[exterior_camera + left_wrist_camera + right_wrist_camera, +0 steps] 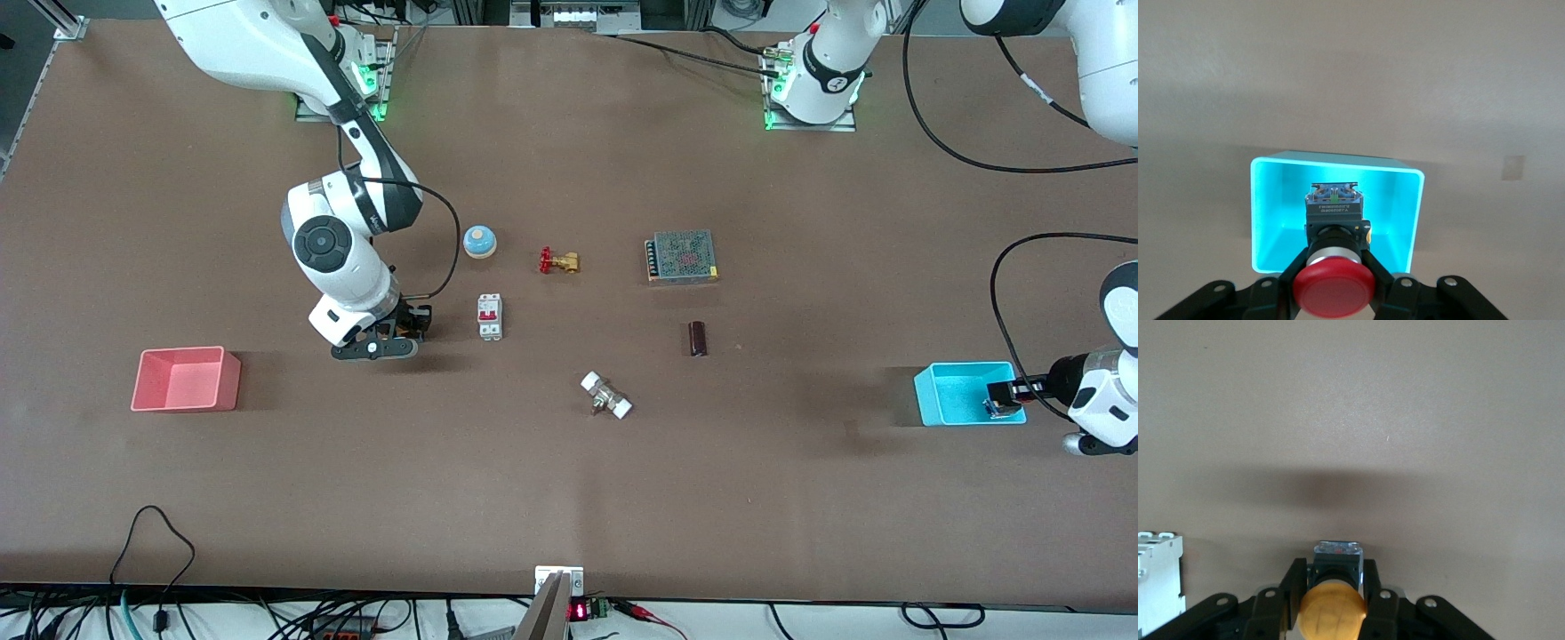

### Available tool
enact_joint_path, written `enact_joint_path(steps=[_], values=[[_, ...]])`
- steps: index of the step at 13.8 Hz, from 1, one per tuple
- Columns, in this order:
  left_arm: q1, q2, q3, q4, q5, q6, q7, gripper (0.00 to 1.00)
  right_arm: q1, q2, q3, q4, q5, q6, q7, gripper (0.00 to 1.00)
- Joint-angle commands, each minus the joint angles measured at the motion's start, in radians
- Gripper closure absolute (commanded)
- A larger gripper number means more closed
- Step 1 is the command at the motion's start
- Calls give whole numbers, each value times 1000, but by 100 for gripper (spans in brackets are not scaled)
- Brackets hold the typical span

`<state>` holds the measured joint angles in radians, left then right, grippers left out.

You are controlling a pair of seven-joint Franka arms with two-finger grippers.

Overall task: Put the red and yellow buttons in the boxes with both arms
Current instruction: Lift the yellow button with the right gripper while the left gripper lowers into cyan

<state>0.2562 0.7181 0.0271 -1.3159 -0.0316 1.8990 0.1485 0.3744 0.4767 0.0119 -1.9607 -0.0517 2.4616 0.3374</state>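
Observation:
My left gripper (1336, 260) is shut on the red button (1335, 283), its fingers clamping the black neck under the cap. It hangs over the cyan box (1265, 213), which stands at the left arm's end of the table (956, 396). My right gripper (1333, 587) is shut on the yellow button (1331, 610), low at the table beside a white breaker (1158, 580). In the front view this gripper (404, 333) hides the yellow button. The pink box (185, 380) sits toward the right arm's end, a little nearer the front camera than that gripper.
A blue-and-white dome bell (479, 241), a brass valve with a red handle (559, 261), the white breaker (490, 316), a metal power supply (681, 257), a dark cylinder (698, 339) and a white-ended fitting (606, 396) lie about the table's middle.

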Motion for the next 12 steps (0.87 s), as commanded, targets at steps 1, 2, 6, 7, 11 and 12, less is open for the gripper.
enact_joint_path(steps=[1, 2, 6, 7, 11, 12], values=[[3, 50, -1, 43, 12, -81, 19, 74, 4, -20, -4, -23, -11, 13, -12, 73], [3, 58, -1, 44, 12, -95, 19, 74, 4, -18, -4, -24, -11, 14, -12, 77], [2, 75, -1, 47, 15, -90, 16, 74, 1, -20, -6, -17, -10, 7, -35, 79], [3, 83, -1, 49, 15, -90, 19, 74, -2, -23, -9, -11, -8, 7, -44, 79], [3, 95, 1, 49, 16, -64, 20, 74, -11, -55, -13, 55, -7, -106, -73, 83], [3, 105, 1, 49, 16, -49, 22, 74, -15, -70, -13, 75, 2, -149, -92, 83]])
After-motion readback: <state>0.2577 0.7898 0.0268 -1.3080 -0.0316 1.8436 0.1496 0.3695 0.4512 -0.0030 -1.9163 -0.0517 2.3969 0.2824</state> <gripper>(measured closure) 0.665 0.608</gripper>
